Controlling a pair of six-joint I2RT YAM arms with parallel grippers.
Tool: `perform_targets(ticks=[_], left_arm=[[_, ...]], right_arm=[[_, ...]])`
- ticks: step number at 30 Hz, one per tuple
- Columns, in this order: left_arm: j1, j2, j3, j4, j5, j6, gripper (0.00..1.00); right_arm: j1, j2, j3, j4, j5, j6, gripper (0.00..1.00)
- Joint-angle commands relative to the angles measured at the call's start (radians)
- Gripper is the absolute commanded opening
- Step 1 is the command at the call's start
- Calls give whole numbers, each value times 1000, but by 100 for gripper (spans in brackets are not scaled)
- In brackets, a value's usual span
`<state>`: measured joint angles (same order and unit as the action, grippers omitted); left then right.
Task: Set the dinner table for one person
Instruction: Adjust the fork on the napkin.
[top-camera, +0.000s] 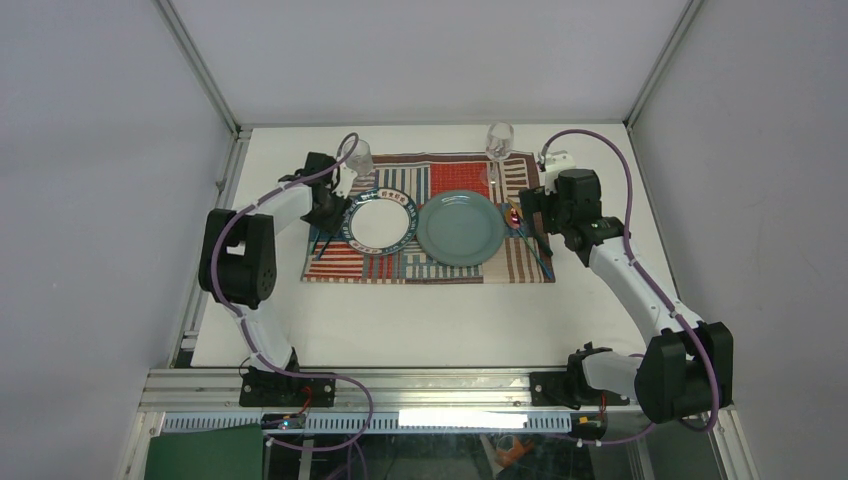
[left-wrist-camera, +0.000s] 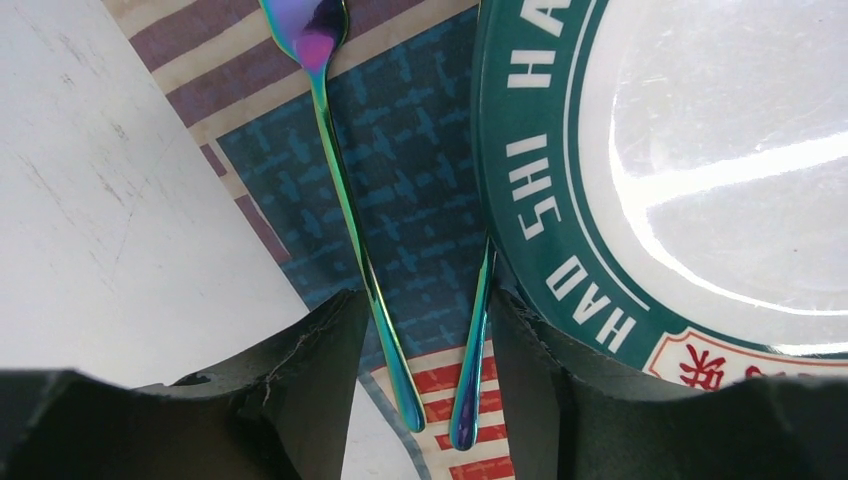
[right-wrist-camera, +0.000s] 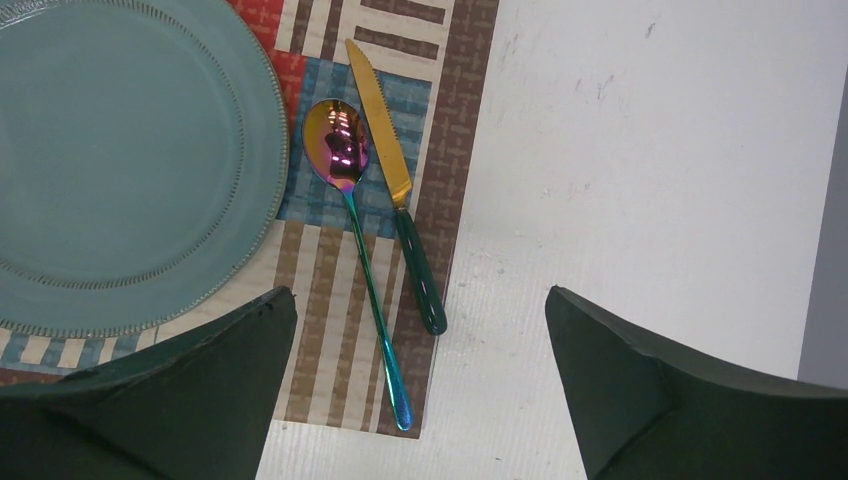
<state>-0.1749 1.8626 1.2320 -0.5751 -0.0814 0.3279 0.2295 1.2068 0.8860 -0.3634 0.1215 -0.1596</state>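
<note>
The left gripper (left-wrist-camera: 422, 305) sits low with its jaws about half apart, straddling two rainbow-tinted handles that lie flat on the striped placemat (left-wrist-camera: 420, 130). The longer utensil (left-wrist-camera: 345, 200) runs up toward 11 o'clock. The second handle (left-wrist-camera: 478, 340) lies tight against the green lettered rim of the white plate (left-wrist-camera: 700, 150), which fills the view from 1 to 3 o'clock. Each finger stands just beside one handle, and nothing looks clamped or lifted. The right gripper (right-wrist-camera: 418, 300) hangs with its jaws spread wide and holds nothing. A rainbow spoon (right-wrist-camera: 345, 160) and a gold-bladed knife (right-wrist-camera: 385, 130) lie side by side at its 12 o'clock, and the teal plate (right-wrist-camera: 120, 150) is at 10 o'clock. The dinner table (top-camera: 400, 320) is the white top under everything, bare toward 6 o'clock of the placemat. From above, a tumbler (top-camera: 360, 155) stands at the mat's 11 o'clock and a wine glass (top-camera: 499, 140) at 1 o'clock. The likely trouble is on the left: closing here would probably catch both handles at once, so one could twist or drop. The handle against the rim might also lever or nudge the plate, or drag the placemat into a wrinkle.
</note>
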Motion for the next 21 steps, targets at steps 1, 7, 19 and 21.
perform_targets(ticks=[1, 7, 19, 21], left_arm=[[3, -137, 17, 16, 19, -13, 52], [-27, -207, 90, -99, 86, -20, 53], [-240, -25, 211, -111, 131, -47, 49], [-250, 1, 232, -111, 148, -43, 50]], right_arm=[[-10, -26, 11, 30, -16, -11, 100], [-8, 3, 33, 26, -35, -7, 100], [-10, -6, 21, 24, -18, -8, 100], [-10, -8, 18, 24, -13, -9, 100]])
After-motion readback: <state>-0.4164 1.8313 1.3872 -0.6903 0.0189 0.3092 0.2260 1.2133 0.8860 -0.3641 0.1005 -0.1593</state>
